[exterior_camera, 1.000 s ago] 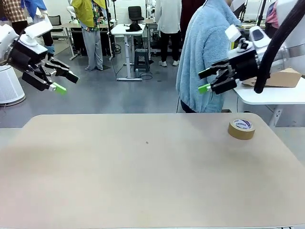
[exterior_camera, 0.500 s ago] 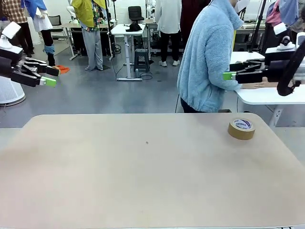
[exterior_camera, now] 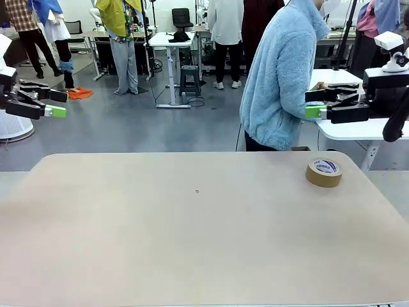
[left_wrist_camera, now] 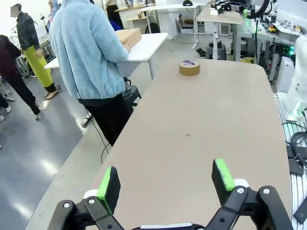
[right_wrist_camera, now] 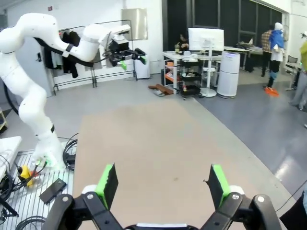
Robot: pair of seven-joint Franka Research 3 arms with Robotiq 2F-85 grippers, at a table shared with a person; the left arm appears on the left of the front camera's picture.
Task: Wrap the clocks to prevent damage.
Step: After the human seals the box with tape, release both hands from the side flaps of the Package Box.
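Note:
The clocks are out of view. My left gripper (exterior_camera: 58, 103) hangs open in the air past the table's far left corner, fingers level and pointing right. My right gripper (exterior_camera: 311, 103) hangs open above the far right edge, pointing left, close to the person's light blue fleece (exterior_camera: 279, 77). In the left wrist view the left gripper (left_wrist_camera: 166, 178) stands wide with nothing between its green pads (left_wrist_camera: 109, 182). The right wrist view shows the right gripper (right_wrist_camera: 161, 178) just as wide and empty, with the left arm's gripper (right_wrist_camera: 125, 56) far across the table.
A brown tape roll (exterior_camera: 323, 172) (left_wrist_camera: 190, 67) lies flat near the tan table's (exterior_camera: 192, 243) far right corner. The person stands at the far edge, turned to a white side table (exterior_camera: 364, 128) that carries a cardboard box (left_wrist_camera: 128, 36).
Both arms have swung outward, the left gripper to the left and the right gripper to the right, and their fingers have levelled. Both stay open. The person has turned further toward the side table.

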